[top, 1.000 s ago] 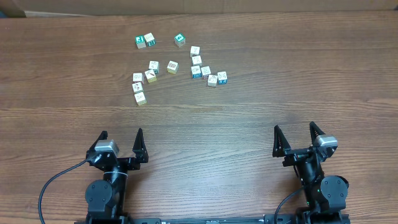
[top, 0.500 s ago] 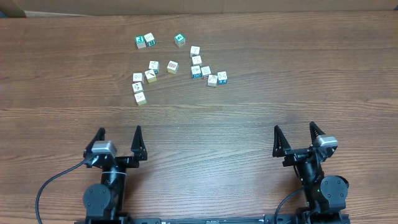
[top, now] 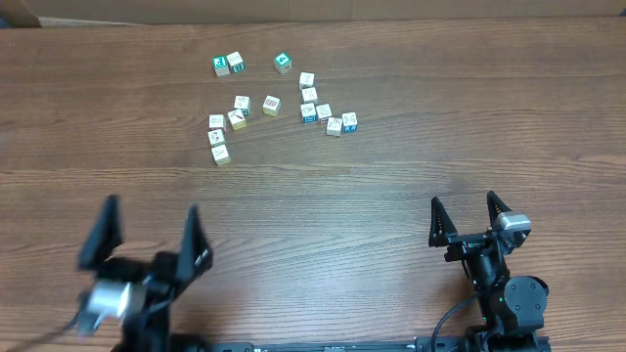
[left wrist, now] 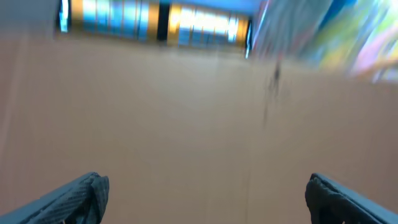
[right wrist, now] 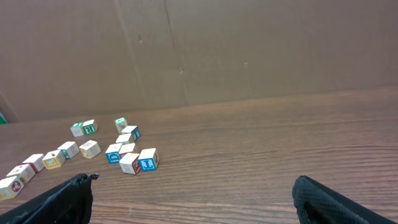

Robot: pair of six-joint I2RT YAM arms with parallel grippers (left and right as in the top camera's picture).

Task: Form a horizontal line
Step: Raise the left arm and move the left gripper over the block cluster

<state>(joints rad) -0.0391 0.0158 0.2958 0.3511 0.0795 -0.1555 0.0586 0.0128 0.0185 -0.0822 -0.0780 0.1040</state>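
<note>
Wood-grain table (top: 411,186), pale picture cubes (top: 271,105) scattered

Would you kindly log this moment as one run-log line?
cubes: scattered, no horizontal line | left gripper: open, empty, blurred | right gripper: open, empty

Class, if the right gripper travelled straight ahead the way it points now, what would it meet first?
Probably nothing on the table: the right gripper faces bare wood, with the cubes off to its left.

Your right arm (top: 504,284) is mostly black: tapered black fingers (top: 437,220), silver-grey wrist block (top: 511,223), black cable (top: 448,313) off its base.
</note>
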